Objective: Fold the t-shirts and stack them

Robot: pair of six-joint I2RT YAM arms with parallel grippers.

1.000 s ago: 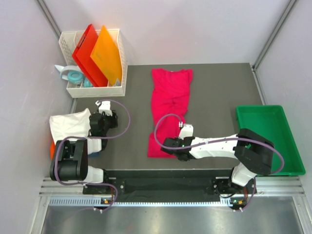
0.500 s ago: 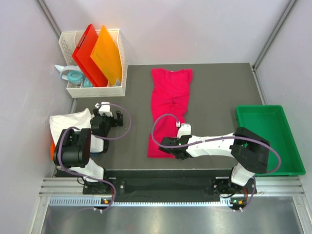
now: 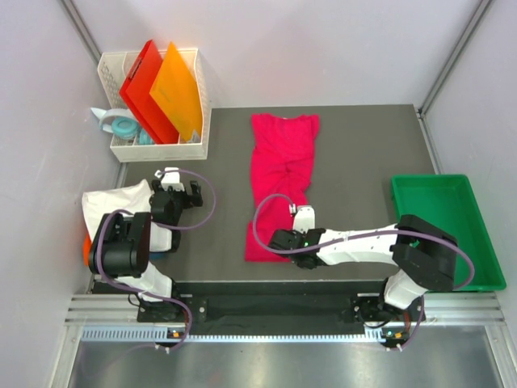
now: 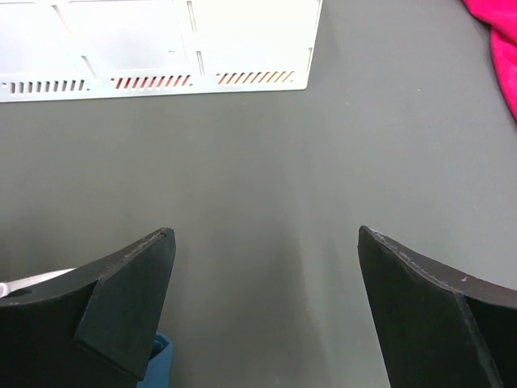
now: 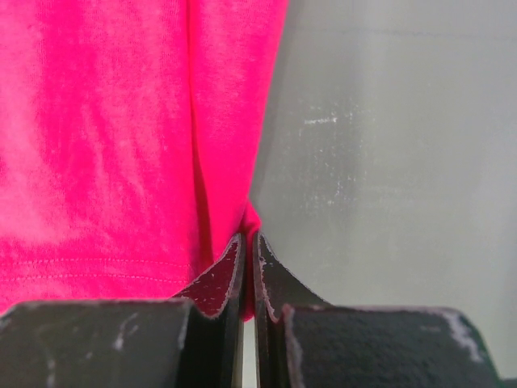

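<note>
Left claw (image 4: pixel 265 242) now spread wide, still beside white t-shirt (image 3: pixel 113 206) edge over table (image 3: pixel 363 162).

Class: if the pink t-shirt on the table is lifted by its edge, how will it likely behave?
The pink t-shirt probably droops limply: it lies wrinkled and folded over itself. It is likely light, since the right gripper pinches just a thin fold near the hem. It should not roll or tip, as it lies flat on the table.

The left arm (image 3: pixel 119 255) and right arm (image 3: pixel 363 242) are white with black joints. A purple-grey cable (image 3: pixel 213 198) loops on each. Black fingers (image 5: pixel 216 284) look scuffed.
</note>
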